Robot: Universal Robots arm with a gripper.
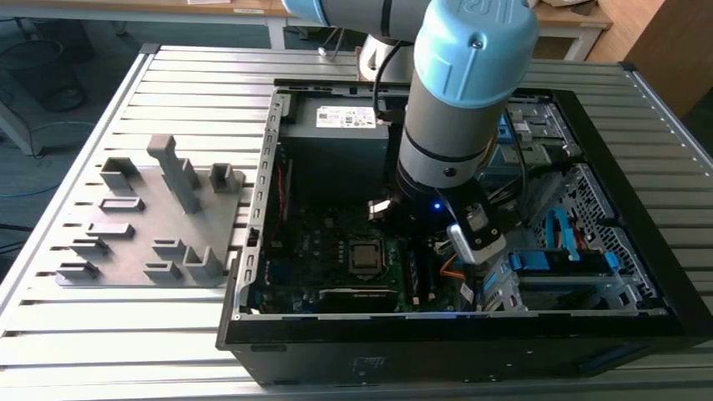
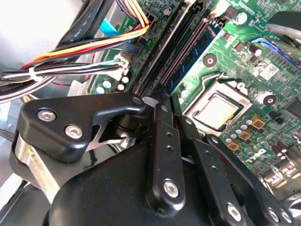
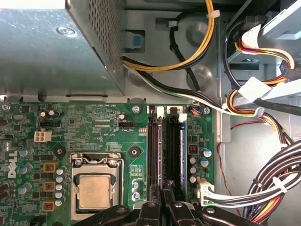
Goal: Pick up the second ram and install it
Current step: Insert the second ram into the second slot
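While the arm reaches down into the open computer case [image 1: 446,347], the gripper [image 2: 164,101] sits over the memory slots beside the processor socket [image 3: 94,190]. The second ram [image 2: 188,52] stands on edge along those slots, its dark blue-green board and black chips running away from the fingertips. The jaws are drawn narrow with the stick's near end between them, which I read as a pinch on it. In the first wrist view the stick [image 3: 171,150] appears edge-on as a dark strip in line with the gripper [image 3: 164,205].

I judge the stick light, thin and stiff, but fragile. It should tolerate force only along its own plane, and any twist would load the board. I would grip the flat faces close to the upper edge, away from the contact edge. Bundled cables [image 3: 277,183] lie near the slots.
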